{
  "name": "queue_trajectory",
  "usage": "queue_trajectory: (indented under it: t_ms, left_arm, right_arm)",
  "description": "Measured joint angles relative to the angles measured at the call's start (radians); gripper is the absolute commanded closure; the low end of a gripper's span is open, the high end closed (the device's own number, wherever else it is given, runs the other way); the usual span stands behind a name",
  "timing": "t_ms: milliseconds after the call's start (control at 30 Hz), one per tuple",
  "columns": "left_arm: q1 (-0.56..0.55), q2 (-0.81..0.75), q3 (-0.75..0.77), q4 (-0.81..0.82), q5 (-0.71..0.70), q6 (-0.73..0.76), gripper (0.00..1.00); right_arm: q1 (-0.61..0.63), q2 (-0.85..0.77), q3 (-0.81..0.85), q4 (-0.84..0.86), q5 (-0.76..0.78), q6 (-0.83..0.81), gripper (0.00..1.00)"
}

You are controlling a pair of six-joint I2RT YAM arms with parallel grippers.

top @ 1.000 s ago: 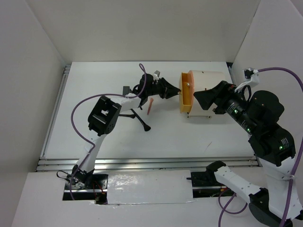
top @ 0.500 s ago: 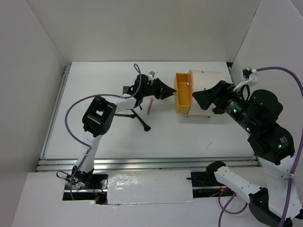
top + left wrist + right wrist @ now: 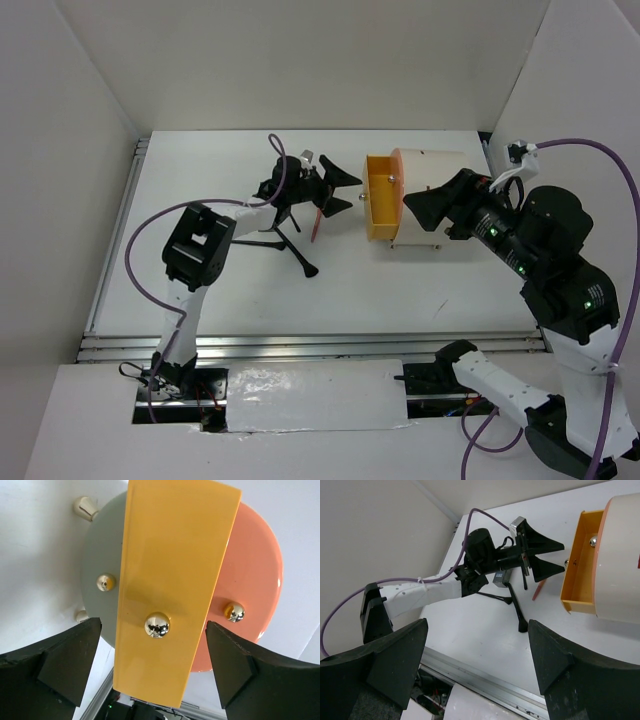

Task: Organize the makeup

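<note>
1. Surface: white table (image 3: 230, 290), matte. Metal rails (image 3: 300, 345) run along its lower edge and its left edge in the overhead view.
2. Room: plain white walls (image 3: 300, 60) close in on three sides.
3. Cream drum box (image 3: 435, 170), right of centre in the overhead view. A yellow-orange drawer (image 3: 378, 200) stands out from its face towards the left, and the drawer front carries a round metal knob (image 3: 157, 624).
4. Left claw (image 3: 350, 190): spread wide and holding nothing. In its own wrist view the fingers (image 3: 65, 665) stand either side of the drawer front, with the knob between them and clear of both.
5. Right claw (image 3: 477, 625): spread wide and empty. Its fingers sit over the left and middle part of the drum in the overhead view.
6. Makeup, orange-pink stick (image 3: 317, 223): lies on the table just below the left claw in the overhead view, left of the drawer and apart from both.
7. Makeup, thin black brushes (image 3: 292, 248): lie crossed on the table, lower left of the stick and below the left wrist.
8. Makeup, dark grey tube (image 3: 498, 578): lies under the left wrist near the centre of the right wrist view, partly hidden.
9. Every makeup piece lies on the table, left of the drawer and well apart from the right claw.
</note>
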Motion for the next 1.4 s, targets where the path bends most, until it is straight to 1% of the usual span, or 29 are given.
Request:
queue_trajectory:
  t_ms: [133, 167, 233, 300, 400, 467, 567, 700, 733, 767, 900, 1000, 1067, 1233, 1300, 1333, 1400]
  left_arm:
    - [0.014, -0.031, -0.012, -0.033, -0.011, 0.024, 0.01]
    - [0.020, -0.046, -0.013, -0.058, -0.018, 0.046, 0.01]
    - [0.027, -0.084, -0.001, -0.163, -0.052, 0.108, 0.01]
    - [0.035, -0.125, 0.064, -0.361, -0.135, 0.213, 0.01]
    - [0.047, -0.135, 0.304, -0.727, -0.336, 0.370, 0.00]
    - [0.057, -0.150, 0.429, -0.909, -0.486, 0.462, 0.01]
    - [0.074, -0.192, 0.479, -1.091, -0.649, 0.557, 0.01]
    - [0.095, -0.197, 0.453, -1.264, -0.813, 0.680, 0.01]
    - [0.098, -0.190, 0.433, -1.291, -0.841, 0.706, 0.01]
    - [0.100, -0.182, 0.403, -1.310, -0.863, 0.732, 0.01]
    - [0.104, -0.148, 0.293, -1.345, -0.902, 0.809, 0.01]
    - [0.108, -0.122, 0.254, -1.344, -0.912, 0.850, 0.02]
    - [0.109, -0.111, 0.246, -1.331, -0.911, 0.873, 0.04]
    - [0.111, -0.107, 0.246, -1.281, -0.898, 0.919, 0.05]
    - [0.111, -0.097, 0.254, -1.266, -0.892, 0.936, 0.08]
    - [0.113, -0.090, 0.257, -1.257, -0.890, 0.940, 0.12]
    - [0.115, -0.069, 0.267, -1.246, -0.883, 0.945, 0.15]
  right_arm:
    - [0.000, 0.003, 0.000, 0.000, -0.006, 0.000, 0.11]
    - [0.000, 0.004, 0.000, 0.000, -0.007, 0.000, 0.11]
    - [0.000, 0.005, 0.000, 0.000, -0.008, 0.000, 0.11]
    - [0.000, 0.004, 0.000, 0.000, -0.009, 0.000, 0.11]
    - [0.000, 0.004, 0.000, 0.000, -0.009, 0.000, 0.11]
    - [0.000, 0.004, 0.000, 0.000, -0.010, 0.000, 0.11]
    - [0.000, 0.004, 0.000, 0.000, -0.010, 0.000, 0.11]
    - [0.000, 0.004, -0.003, 0.001, -0.013, -0.001, 0.10]
    - [0.000, 0.004, -0.005, 0.003, -0.016, -0.001, 0.07]
    - [0.000, 0.005, -0.010, 0.006, -0.020, -0.001, 0.00]
    - [0.000, 0.011, -0.023, 0.007, -0.043, -0.001, 0.00]
    - [0.000, 0.021, -0.023, 0.007, -0.054, -0.001, 0.00]
    - [0.000, 0.024, -0.024, 0.007, -0.060, -0.001, 0.00]
    - [0.000, 0.024, -0.032, 0.007, -0.067, -0.001, 0.00]
    - [0.000, 0.024, -0.034, 0.007, -0.069, -0.001, 0.00]
    - [0.000, 0.024, -0.034, 0.007, -0.070, -0.001, 0.00]
    - [0.000, 0.024, -0.034, 0.007, -0.070, -0.001, 0.00]
